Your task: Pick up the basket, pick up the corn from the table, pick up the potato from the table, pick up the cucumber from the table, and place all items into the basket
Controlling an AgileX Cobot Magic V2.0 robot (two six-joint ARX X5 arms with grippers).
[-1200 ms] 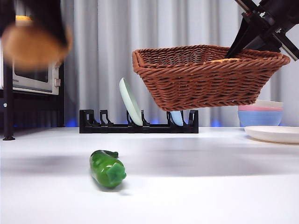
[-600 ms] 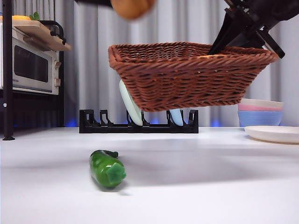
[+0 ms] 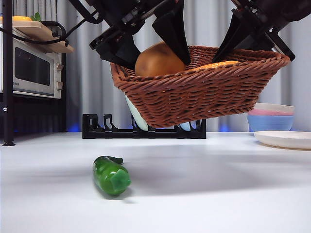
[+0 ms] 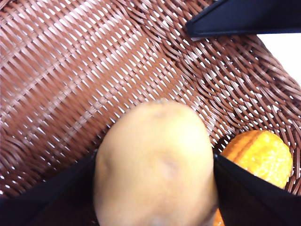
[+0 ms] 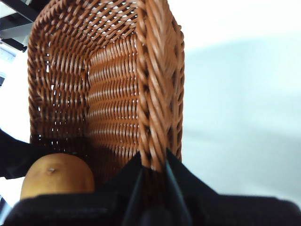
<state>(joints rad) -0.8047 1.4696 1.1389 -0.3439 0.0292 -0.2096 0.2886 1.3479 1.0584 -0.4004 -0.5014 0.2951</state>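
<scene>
The brown wicker basket (image 3: 194,92) hangs tilted above the table (image 3: 204,194), and my right gripper (image 3: 255,44) is shut on its right rim (image 5: 155,84). My left gripper (image 3: 154,58) is shut on the tan potato (image 3: 158,60) and holds it just inside the basket's left side. In the left wrist view the potato (image 4: 155,141) sits between the jaws over the woven floor (image 4: 70,70). The orange corn (image 4: 261,155) lies in the basket beside it. On the table at front left lies the green cucumber (image 3: 112,175), untouched.
A black dish rack (image 3: 143,128) with plates stands behind the basket. To the left, a microwave (image 3: 34,68) sits on a dark stand. Stacked bowls (image 3: 271,119) and a white plate (image 3: 284,139) rest at the right.
My left gripper has carried the potato from high on the left across and down into the basket. The basket has shifted left and tilted.
</scene>
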